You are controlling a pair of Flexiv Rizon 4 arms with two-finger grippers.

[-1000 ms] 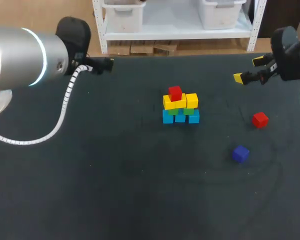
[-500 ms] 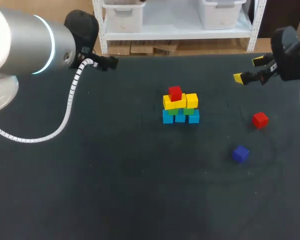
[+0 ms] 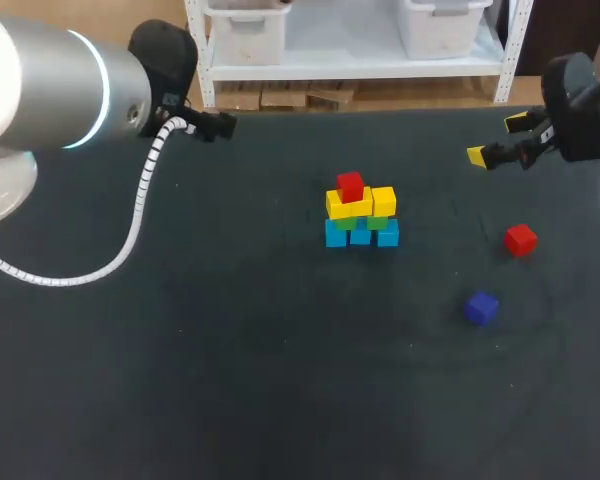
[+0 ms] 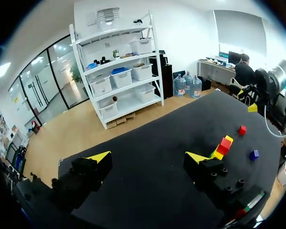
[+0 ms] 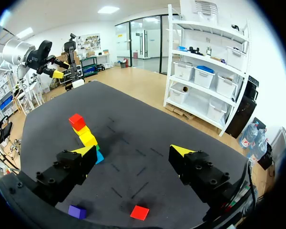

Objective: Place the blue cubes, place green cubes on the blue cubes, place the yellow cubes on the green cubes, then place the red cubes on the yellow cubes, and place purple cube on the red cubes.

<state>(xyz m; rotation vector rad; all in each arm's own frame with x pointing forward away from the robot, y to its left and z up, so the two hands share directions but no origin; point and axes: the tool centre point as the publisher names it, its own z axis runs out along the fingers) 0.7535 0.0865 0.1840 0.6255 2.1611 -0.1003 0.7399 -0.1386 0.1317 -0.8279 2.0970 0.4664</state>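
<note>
1. The left arm (image 3: 50,90) reaches in over the far left of the dark table (image 3: 230,380). The left gripper (image 4: 148,160) is spread wide and holds nothing.
2. The right gripper (image 5: 133,151) hangs over the far right edge, also spread wide and holding nothing.
3. The cube stack (image 3: 360,215) stands mid-table. Its blue base row runs side to side, and one red cube tops it.
4. A loose red cube (image 3: 521,239) and the purple cube (image 3: 482,307) lie to the right of the stack, apart from each other.

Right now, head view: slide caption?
Cube stack mid-table, one red on top; second red cube and purple cube loose to its right.

Our black table (image 3: 230,350) has a row of blue cubes (image 3: 360,236) sitting on it around the middle. Off to the right we've got a loose red cube (image 3: 520,239) and a purple cube (image 3: 481,307), lying apart.
</note>
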